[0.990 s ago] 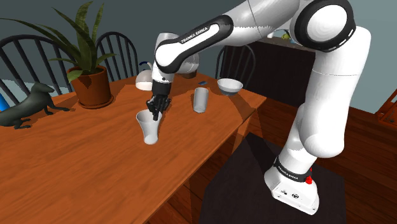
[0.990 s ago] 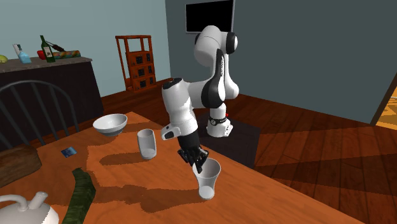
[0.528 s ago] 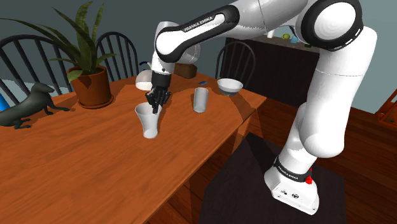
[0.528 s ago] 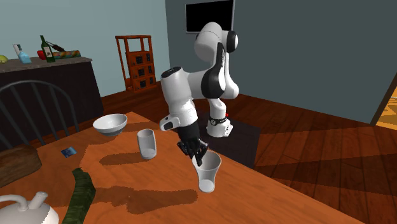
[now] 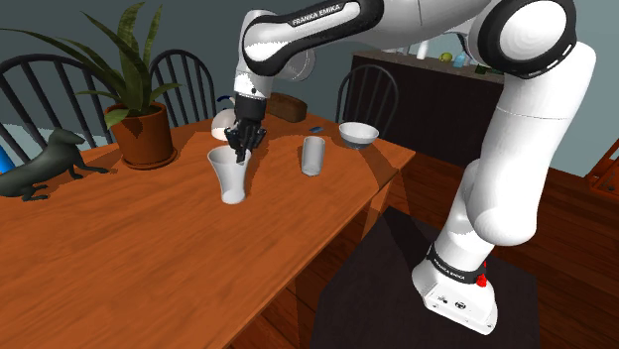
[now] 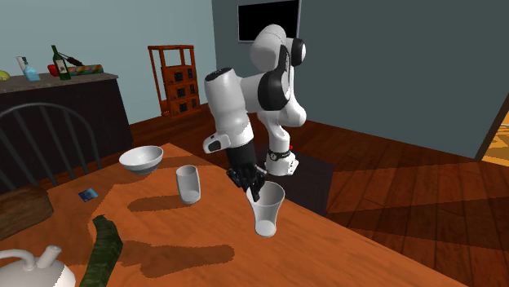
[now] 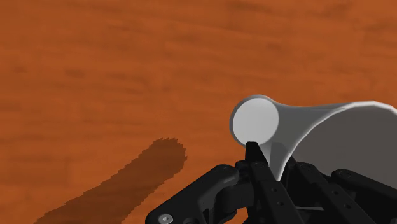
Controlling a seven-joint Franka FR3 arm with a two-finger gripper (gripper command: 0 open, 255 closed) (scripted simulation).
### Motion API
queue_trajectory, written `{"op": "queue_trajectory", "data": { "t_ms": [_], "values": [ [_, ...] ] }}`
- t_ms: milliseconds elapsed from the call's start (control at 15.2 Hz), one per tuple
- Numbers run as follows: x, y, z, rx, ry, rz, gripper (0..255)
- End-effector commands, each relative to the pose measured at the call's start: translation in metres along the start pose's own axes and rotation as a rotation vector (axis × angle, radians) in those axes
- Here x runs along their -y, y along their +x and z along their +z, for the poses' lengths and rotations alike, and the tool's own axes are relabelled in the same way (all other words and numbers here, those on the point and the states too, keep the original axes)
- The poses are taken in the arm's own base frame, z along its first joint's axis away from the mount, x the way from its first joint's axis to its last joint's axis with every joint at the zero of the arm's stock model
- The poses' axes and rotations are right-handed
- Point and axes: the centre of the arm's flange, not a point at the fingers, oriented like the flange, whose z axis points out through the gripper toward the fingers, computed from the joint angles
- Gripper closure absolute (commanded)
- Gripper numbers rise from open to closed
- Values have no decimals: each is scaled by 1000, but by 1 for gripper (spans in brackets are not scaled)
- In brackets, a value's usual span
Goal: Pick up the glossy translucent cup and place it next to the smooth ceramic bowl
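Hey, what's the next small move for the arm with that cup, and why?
Probably carry the cup toward the bowl, skirting the other cup: the hand grips its rim, it looks clear of the table, and the bowl stands beyond that other cup.

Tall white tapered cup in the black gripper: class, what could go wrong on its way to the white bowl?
1. The black gripper clasps the tall white tapered cup by one side of its rim only, clear of the wooden table; it may slip or tilt.
2. The shorter white cup stands between it and the round white bowl; a low carry could knock it over.
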Motion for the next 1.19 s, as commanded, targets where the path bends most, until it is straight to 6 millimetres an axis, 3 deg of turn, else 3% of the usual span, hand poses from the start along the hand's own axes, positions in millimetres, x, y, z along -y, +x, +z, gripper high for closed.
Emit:
{"op": "queue_trajectory", "data": {
  "t_ms": [0,1122],
  "values": [
    [3,0,-10,0,0,0,255],
    [27,-2,-96,0,0,0,255]
  ]
}}
